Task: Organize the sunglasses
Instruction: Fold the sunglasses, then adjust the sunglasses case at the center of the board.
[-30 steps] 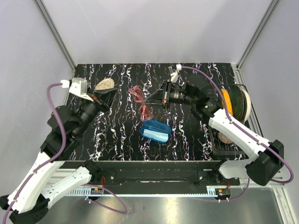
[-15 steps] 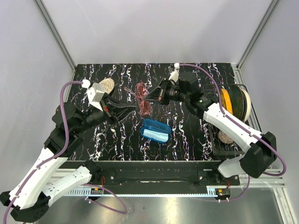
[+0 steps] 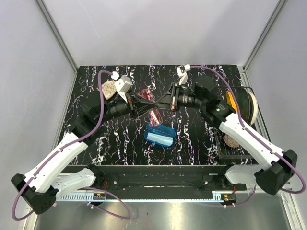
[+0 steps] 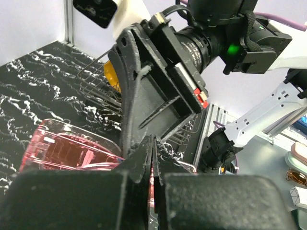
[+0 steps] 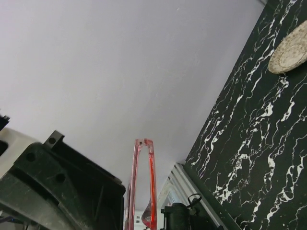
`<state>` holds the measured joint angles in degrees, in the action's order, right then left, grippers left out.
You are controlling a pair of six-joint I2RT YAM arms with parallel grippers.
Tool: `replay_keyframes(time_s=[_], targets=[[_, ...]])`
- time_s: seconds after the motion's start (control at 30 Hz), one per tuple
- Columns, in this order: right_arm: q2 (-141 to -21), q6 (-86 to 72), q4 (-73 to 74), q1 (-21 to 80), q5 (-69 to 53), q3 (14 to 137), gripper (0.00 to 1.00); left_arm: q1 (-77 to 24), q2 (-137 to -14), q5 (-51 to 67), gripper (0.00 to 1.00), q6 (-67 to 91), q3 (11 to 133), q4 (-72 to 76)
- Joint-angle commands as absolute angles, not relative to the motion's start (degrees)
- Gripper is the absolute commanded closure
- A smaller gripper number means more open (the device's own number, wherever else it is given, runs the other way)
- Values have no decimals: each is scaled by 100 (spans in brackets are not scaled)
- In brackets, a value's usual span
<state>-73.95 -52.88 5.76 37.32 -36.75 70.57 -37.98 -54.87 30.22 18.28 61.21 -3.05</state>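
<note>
Left gripper (image 3: 139, 104) swung in to centre since last look. Nearest me, blue case (image 3: 159, 134) on table (image 3: 206, 76). Just behind, sunglasses (image 3: 152, 115) held aloft: left fingers pressed together, empty, against frame; right gripper (image 3: 162, 100) pinching bridge.

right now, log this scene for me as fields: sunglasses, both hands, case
sunglasses: pink, held by the right hand
left hand: shut, empty, against the sunglasses frame
right hand: shut on the sunglasses
blue case: open on the table, nearer the arm bases than the sunglasses
light blue cloth: lying inside the blue case
</note>
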Motion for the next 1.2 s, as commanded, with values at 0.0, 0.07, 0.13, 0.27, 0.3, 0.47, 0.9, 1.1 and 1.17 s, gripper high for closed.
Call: replay_keyframes(time_s=[0.0,0.07,0.13,0.27,0.3,0.47,0.9,1.1,1.17], targets=[[-6803,-5037,385,3700,-4175,7014,100,-3806,-5537,3094,100,1854,6117,149],[-6706,-4791,623,3709,-3956,7014,100,-3806,-5520,3059,99,1854,6178,141],[-6723,-4519,983,3700,-3658,7022,100,-3806,-5415,2840,85,1854,6222,88],[-6759,-4044,1782,3700,-2920,7014,100,-3797,-5063,2260,66,1837,6240,-228],[-6759,-3982,1906,3700,-2753,7005,100,-3797,-4897,1989,60,1880,6214,-298],[-6627,-3806,2688,3700,-1522,6926,100,-3806,-4378,732,42,2100,5662,-1124],[-6048,-4315,3647,3700,-282,5872,100,-3788,-5753,-396,32,2850,4474,-1372],[-5871,-4307,3744,3700,-176,5678,100,-3797,-7405,1423,32,971,5175,-1063],[-5854,-4280,3779,3691,-158,5678,100,-3797,-7820,1650,32,626,5536,-1160]])
